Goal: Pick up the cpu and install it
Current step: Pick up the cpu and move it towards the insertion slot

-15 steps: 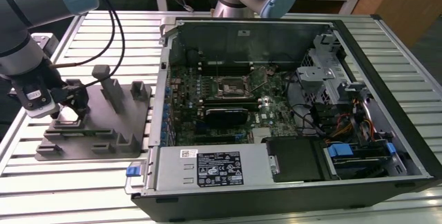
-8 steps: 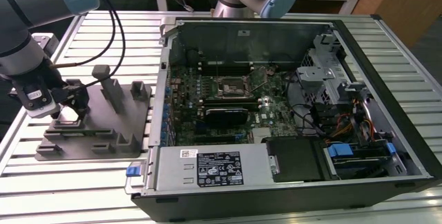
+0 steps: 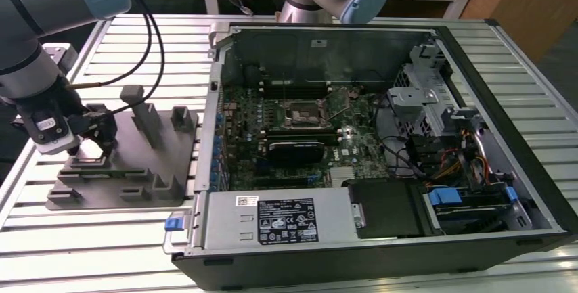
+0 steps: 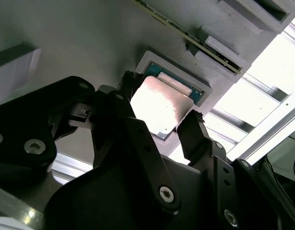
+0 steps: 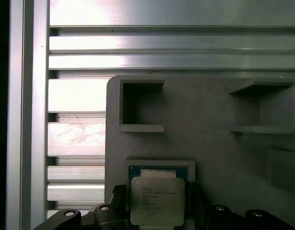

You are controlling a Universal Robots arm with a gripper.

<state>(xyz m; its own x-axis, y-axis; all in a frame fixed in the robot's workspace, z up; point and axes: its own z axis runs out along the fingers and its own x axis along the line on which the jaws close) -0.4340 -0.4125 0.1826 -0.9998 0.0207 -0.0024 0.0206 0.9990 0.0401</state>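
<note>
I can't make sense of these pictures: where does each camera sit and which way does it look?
Exterior view: off the arm, looking down on the slatted metal table, open black computer case and grey plastic tray; shows the robot arm and gripper.
First wrist view: on the wrist, facing down onto the shiny square cpu; gripper shows.
Second wrist view: on the wrist, facing the cpu slantwise past the gripper.
Shared: both wrist views show the cpu in the tray, gripper astride it.
</note>
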